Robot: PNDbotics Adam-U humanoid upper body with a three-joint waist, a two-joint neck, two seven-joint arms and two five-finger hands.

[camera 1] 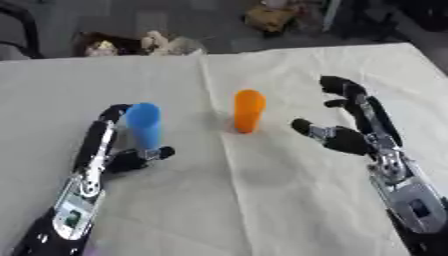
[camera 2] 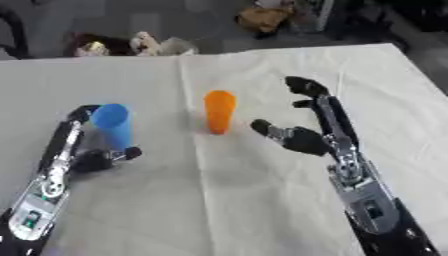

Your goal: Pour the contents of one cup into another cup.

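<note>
We had our left hand (camera 1: pixel 122 150) curled round the upright blue cup (camera 1: pixel 144 125) at nine o'clock, our right hand (camera 1: pixel 350 132) spread open beside the orange cup (camera 1: pixel 248 110) at table (camera 1: pixel 289 210) centre; pouring remained.

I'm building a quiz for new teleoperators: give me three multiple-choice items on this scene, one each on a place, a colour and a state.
1. Where does the orange cup stand?
A. between the two hands
B. left of the blue cup
C. off the table

2. What colour is the cup at the left hand?
A. green
B. blue
C. white

3. How is the right hand?
A. curled round the orange cup
B. open, apart from the orange cup
C. flat under the cloth

Key: 1 A, it stands upright mid-table on the white cloth. 2 B, the blue cup sits between that hand's fingers and thumb. 3 B, its fingers are spread, with cloth showing between hand and cup.
</note>
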